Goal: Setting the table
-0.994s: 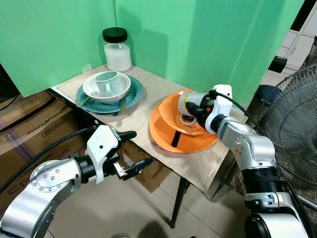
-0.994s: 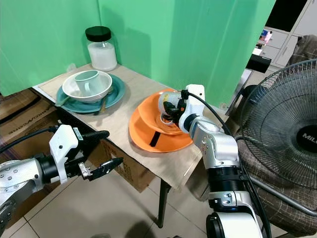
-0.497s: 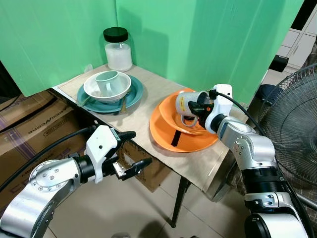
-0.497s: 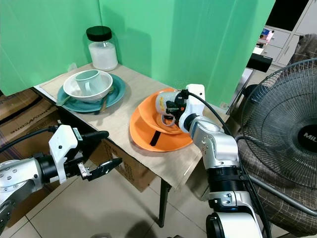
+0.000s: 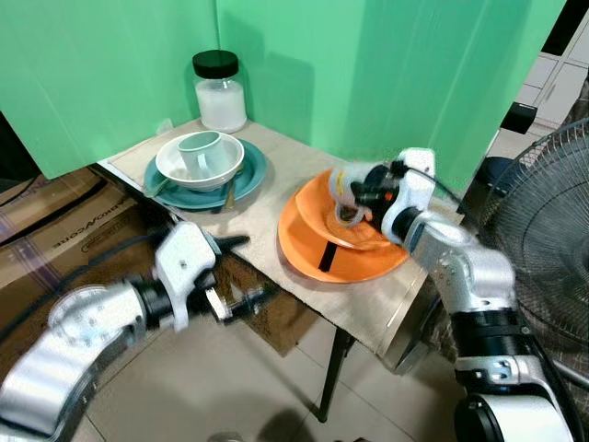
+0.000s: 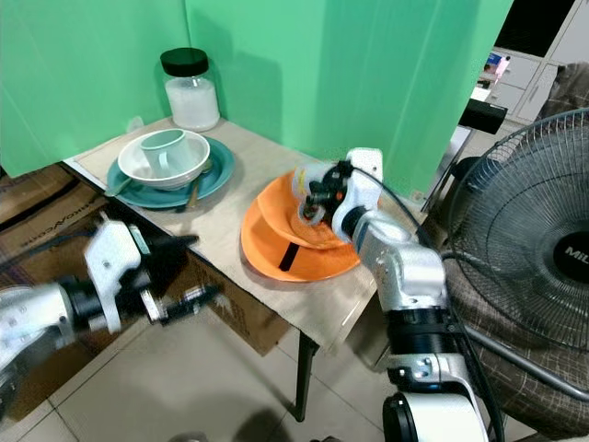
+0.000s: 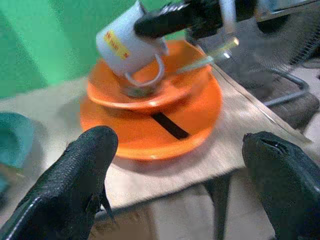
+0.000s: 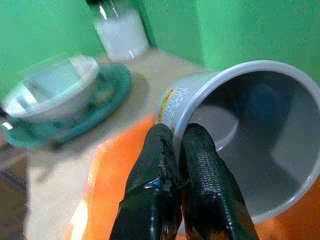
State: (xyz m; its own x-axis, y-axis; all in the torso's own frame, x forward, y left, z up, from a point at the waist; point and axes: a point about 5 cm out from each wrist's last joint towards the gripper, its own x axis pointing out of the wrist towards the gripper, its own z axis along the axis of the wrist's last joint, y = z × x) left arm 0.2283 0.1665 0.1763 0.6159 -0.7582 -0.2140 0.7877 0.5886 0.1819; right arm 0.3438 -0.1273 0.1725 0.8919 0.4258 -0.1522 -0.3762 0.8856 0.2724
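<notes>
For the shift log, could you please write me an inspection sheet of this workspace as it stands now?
Surface: small table with a beige top against green backdrop panels.
Job's things: grey mug tipped on its side above the orange bowl, which sits on an orange plate; a dark strip lies on that plate. White bowl holding a pale green cup on a teal plate.
Clutter: black-lidded jar of white contents at the back.
Grippers: right gripper pinches the mug's rim; left gripper open, off the table's front edge.
Cables: black cable along each arm.
Surroundings: cardboard boxes on the left, fan on the right, tiled floor.
</notes>
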